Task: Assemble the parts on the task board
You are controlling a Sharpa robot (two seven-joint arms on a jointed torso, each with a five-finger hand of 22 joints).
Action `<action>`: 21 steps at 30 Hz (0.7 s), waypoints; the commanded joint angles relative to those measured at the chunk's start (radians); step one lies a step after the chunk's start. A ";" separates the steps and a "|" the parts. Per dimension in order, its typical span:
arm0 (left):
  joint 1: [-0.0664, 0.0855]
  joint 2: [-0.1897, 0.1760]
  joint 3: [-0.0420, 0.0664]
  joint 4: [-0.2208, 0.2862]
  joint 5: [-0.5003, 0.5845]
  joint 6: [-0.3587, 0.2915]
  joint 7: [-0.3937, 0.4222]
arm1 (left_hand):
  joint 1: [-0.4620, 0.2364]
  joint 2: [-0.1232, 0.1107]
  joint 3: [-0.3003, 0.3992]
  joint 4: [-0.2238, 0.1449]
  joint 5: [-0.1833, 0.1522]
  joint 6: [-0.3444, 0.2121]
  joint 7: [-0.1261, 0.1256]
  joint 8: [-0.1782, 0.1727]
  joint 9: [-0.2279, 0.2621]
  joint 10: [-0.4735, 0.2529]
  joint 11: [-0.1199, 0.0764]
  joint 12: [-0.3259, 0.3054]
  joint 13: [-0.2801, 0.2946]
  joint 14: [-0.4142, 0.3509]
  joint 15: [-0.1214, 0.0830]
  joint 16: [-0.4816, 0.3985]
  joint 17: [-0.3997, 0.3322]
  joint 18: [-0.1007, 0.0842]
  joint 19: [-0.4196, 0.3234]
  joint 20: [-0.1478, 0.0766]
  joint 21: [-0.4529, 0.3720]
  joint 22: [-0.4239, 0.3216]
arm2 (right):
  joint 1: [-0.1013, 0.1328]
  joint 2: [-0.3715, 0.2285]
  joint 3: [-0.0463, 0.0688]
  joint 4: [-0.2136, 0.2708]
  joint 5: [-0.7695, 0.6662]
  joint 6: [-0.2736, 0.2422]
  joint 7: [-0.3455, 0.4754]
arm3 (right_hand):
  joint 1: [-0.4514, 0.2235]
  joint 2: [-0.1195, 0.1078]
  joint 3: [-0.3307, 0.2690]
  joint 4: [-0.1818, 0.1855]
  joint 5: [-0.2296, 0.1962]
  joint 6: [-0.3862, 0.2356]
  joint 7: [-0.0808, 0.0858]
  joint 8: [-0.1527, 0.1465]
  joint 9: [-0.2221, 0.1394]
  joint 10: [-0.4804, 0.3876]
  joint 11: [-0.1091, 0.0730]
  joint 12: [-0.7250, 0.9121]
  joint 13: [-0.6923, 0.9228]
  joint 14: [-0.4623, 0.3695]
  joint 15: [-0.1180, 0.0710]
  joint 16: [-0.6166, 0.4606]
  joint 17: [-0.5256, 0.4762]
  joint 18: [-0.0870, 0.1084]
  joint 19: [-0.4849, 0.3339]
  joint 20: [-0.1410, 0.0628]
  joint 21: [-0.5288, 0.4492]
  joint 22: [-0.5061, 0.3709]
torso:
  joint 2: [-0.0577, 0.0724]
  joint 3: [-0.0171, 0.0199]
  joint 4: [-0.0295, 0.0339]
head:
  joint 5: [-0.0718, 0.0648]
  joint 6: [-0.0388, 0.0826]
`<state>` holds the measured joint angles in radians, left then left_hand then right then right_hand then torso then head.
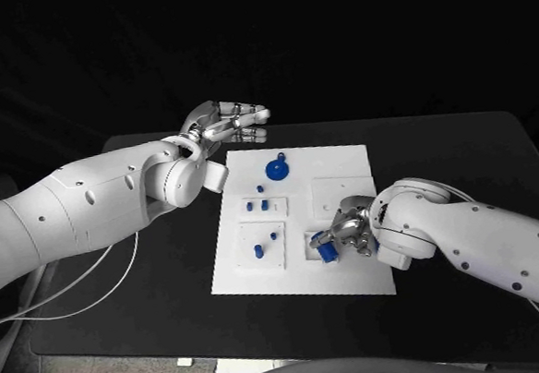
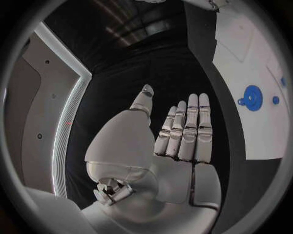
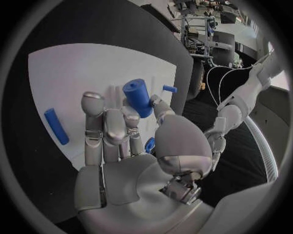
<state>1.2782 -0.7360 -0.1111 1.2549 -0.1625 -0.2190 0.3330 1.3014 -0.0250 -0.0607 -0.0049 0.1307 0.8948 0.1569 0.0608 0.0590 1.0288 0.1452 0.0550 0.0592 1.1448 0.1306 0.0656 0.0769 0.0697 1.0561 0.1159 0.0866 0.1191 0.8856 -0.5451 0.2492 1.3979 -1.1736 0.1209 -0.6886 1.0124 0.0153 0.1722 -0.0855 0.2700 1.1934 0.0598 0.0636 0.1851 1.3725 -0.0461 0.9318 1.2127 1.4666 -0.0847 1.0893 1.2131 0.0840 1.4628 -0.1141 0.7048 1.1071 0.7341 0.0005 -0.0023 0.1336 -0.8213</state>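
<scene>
The white task board (image 1: 347, 162) lies in the middle of the black table. My right hand (image 1: 345, 230) is low over its near right part, and thumb and fingers pinch a blue cylinder (image 3: 137, 97), seen from the head as a blue piece (image 1: 324, 252) under the hand. My left hand (image 1: 227, 122) hovers beyond the board's far left corner, fingers straight and holding nothing; the left wrist view shows the hand (image 2: 177, 136) flat. A round blue part with a tab (image 1: 278, 167) sits at the far side of the board, and it also appears as a round blue part (image 2: 251, 97).
Small blue pieces lie on the board's left half: one (image 1: 260, 189), a pair (image 1: 257, 207), and two nearer (image 1: 276, 236) (image 1: 259, 250). A blue peg (image 3: 56, 126) lies flat beside my right hand. The black table (image 1: 467, 160) has free room around the board.
</scene>
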 commanded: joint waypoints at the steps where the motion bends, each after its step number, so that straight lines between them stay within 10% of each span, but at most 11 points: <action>1: 0.001 0.003 0.001 0.001 0.000 0.017 0.003 | -0.003 0.004 0.004 0.001 0.002 -0.001 0.001 -0.001 -0.001 0.001 0.006 0.003 -0.001 -0.008 0.003 -0.005 -0.001 0.005 0.003 0.003 0.003 -0.001 | -0.003 0.011 -0.004 -0.020 -0.006 0.032 -0.012 | 0.028 0.035 -0.008 0.003 -0.008 0.033 -0.029 0.000 -0.004 -0.001 -0.002 -0.003 0.000 0.000 -0.008 -0.002 0.002 -0.011 0.048 -0.001 -0.003 0.002 | 0.001 0.0004 -0.0006 | 0.004 0.000; 21: 0.001 0.007 0.001 -0.001 -0.001 0.016 -0.001 | -0.001 0.000 0.007 0.007 0.001 -0.004 0.001 -0.001 -0.001 -0.003 0.006 0.003 -0.001 -0.010 0.003 -0.005 -0.001 0.005 0.001 0.004 0.004 -0.005 | 0.003 0.042 -0.005 -0.055 -0.029 0.029 -0.007 | -0.009 0.043 -0.047 0.062 -0.068 0.028 -0.025 0.000 -0.007 -0.006 0.001 -0.013 -0.005 -0.001 -0.008 -0.015 -0.002 -0.007 0.048 -0.002 -0.019 0.007 | 0.000 0.0012 -0.0026 | 0.010 -0.003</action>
<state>1.2783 -0.7320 -0.1111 1.2532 -0.1622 -0.2153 0.3291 1.3014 -0.0250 -0.0565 -0.0008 0.1307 0.8947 0.1569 0.0608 0.0591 1.0289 0.1451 0.0550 0.0592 1.1412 0.1342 0.0656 0.0769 0.0697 1.0560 0.1159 0.0866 0.1147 0.8896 -0.5043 0.2449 1.3490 -1.1769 0.1364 -0.6885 0.9927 0.0376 0.1258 -0.0272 0.2039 1.2208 0.0412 0.0676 0.1798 1.3750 -0.0432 0.9251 1.2082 1.4663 -0.0845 1.0794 1.2122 0.0822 1.4628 -0.1139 0.6918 1.1158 0.7339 0.0017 -0.0049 0.1434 -0.8246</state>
